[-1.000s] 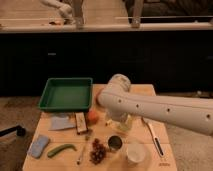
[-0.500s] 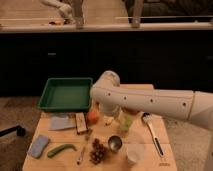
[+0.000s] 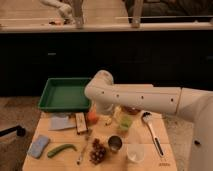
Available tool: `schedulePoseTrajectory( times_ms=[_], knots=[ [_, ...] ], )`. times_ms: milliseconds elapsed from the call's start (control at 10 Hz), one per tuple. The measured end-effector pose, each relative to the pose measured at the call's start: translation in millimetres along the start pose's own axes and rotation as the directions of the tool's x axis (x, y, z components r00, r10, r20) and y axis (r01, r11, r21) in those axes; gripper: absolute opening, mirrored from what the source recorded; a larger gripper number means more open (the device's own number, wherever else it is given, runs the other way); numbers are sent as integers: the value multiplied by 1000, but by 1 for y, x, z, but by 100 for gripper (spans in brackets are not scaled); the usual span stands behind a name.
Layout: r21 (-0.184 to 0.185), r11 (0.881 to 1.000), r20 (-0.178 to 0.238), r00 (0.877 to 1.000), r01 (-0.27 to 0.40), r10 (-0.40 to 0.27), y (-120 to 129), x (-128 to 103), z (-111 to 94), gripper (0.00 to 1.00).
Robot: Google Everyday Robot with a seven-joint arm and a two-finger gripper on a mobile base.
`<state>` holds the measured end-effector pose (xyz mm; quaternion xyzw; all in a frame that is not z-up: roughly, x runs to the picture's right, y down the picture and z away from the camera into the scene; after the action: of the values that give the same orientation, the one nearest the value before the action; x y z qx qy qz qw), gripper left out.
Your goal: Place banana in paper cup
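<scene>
Since a second ago your arm swung toward 9 o'clock, and its wrist ended over the middle of the counter [image 3: 65, 162]. Your gripper [image 3: 106, 113] hung below the wrist with its jaws spread wide, well above the banana [image 3: 108, 120]. The banana lay on the counter near its centre, with the light-green cup [image 3: 124, 123] close at its 3 o'clock. The paper cup [image 3: 135, 152] stood upright at the banana's 5 o'clock, near the front edge, apart from it. The metal cup [image 3: 115, 143] stood at the paper cup's 10 o'clock. The green tray [image 3: 65, 95] lay at the banana's 11 o'clock.
</scene>
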<state>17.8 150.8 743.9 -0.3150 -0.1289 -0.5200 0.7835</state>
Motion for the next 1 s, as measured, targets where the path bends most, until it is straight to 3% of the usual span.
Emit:
schedulePoseTrajectory(
  times_ms=[700, 1000],
  knots=[
    [0, 1000, 1, 1000, -1, 1, 0, 0, 0, 80],
    [-2, 1000, -8, 1000, 5, -5, -21, 19, 9, 80]
  ],
)
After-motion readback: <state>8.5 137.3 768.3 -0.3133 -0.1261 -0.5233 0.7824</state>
